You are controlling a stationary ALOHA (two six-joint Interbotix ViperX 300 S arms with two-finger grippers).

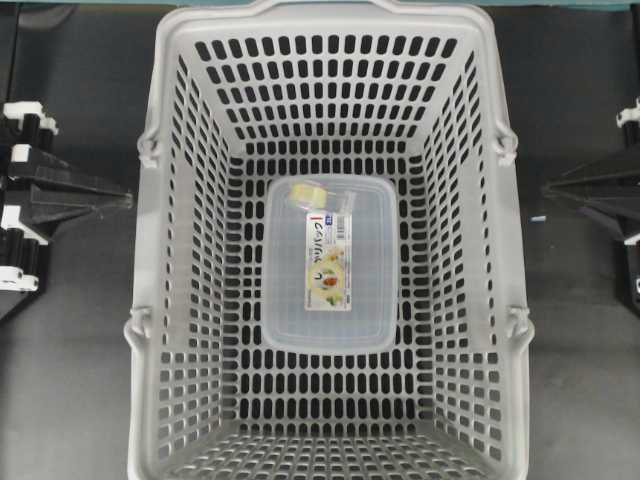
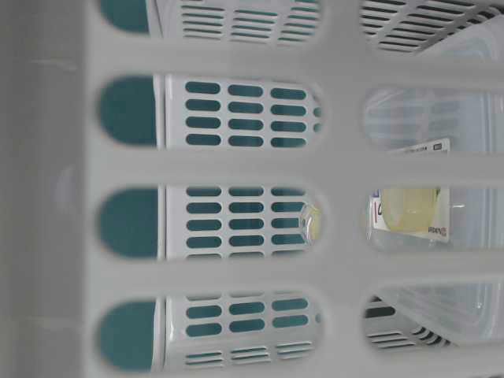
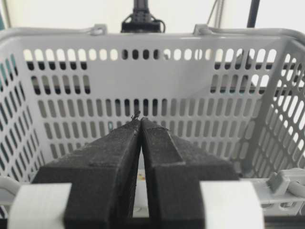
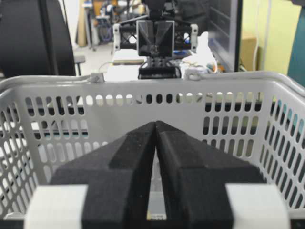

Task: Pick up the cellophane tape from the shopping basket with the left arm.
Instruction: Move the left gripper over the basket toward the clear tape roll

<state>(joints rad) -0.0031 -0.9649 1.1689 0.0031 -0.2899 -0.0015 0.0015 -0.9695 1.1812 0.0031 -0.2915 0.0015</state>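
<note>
The cellophane tape, a small pale-yellow roll in clear wrap, lies on the far end of a clear lidded container on the floor of the light-grey shopping basket. In the table-level view the tape shows through a basket slot. My left gripper is shut and empty, outside the basket's left wall; its tips meet in the left wrist view. My right gripper is shut and empty outside the right wall; its tips meet in the right wrist view.
The basket fills most of the dark table. Its hinged handles lie folded along the rim. The container carries a fruit-printed label. The opposite arm stands beyond the basket in the right wrist view.
</note>
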